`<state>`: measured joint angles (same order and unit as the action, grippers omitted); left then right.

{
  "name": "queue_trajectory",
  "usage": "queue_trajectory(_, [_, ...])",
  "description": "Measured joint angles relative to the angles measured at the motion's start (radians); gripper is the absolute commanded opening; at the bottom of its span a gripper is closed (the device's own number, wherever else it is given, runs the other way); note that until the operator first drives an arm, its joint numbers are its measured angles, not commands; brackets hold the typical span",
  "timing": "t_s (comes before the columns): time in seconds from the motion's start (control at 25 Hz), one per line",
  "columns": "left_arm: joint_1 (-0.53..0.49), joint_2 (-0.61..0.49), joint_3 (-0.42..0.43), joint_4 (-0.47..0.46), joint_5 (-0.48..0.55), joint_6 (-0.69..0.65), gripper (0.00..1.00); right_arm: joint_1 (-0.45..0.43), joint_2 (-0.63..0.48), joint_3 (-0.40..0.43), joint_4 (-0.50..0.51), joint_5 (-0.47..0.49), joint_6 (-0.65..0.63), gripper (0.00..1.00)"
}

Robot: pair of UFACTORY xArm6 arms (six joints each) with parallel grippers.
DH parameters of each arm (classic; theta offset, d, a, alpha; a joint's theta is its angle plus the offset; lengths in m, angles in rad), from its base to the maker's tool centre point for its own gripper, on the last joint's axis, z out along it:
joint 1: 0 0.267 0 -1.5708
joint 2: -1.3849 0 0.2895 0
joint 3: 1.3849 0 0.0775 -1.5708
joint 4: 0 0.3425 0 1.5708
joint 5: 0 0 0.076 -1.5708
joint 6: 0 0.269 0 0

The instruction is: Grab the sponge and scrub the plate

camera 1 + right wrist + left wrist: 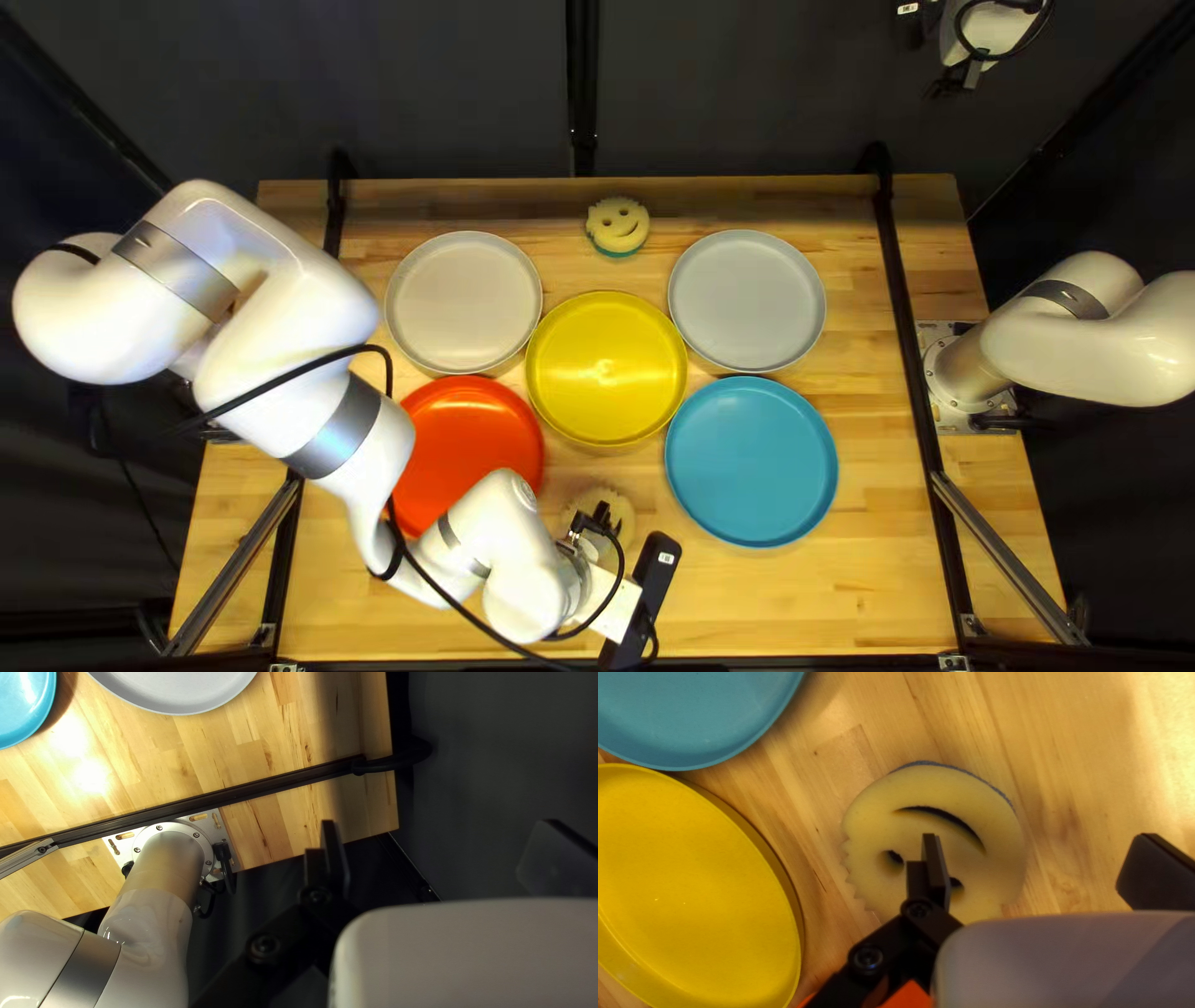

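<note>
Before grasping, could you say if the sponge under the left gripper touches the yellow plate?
Apart: the left wrist view shows wood between sponge and plate.

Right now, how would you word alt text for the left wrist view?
A smiley-face sponge lies on a wooden table beyond the open left gripper, one finger seen over it, the other off to its side. Parts of a yellow plate and a blue plate show nearby.

Five plates (606, 368), two sponges (618, 229), two arms (293, 317)
</note>
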<state>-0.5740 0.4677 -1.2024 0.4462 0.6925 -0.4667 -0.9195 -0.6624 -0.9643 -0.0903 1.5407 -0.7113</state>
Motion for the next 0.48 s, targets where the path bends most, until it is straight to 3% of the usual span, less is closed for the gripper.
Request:
queue_trajectory(0.04, [0.001, -0.002, 0.003, -0.001, 0.0, -0.001, 1.0, 0.0, 0.0, 0.0, 0.0, 0.0, 0.0, 1.0])
queue_trajectory(0.08, [0.002, -0.004, 0.006, -0.001, 0.0, -0.003, 0.81, 0.0, 0.0, 0.0, 0.0, 0.0, 0.0, 1.0])
queue_trajectory(0.12, [0.002, -0.006, 0.008, -0.002, 0.002, -0.007, 0.0, 0.0, 0.0, 0.0, 0.0, 0.0, 0.0, 1.0])
queue_trajectory(0.48, [0.0, -0.025, 0.033, 0.012, 0.003, -0.036, 0.0, 0.0, 0.0, 0.0, 0.0, 0.0, 0.0, 1.0])
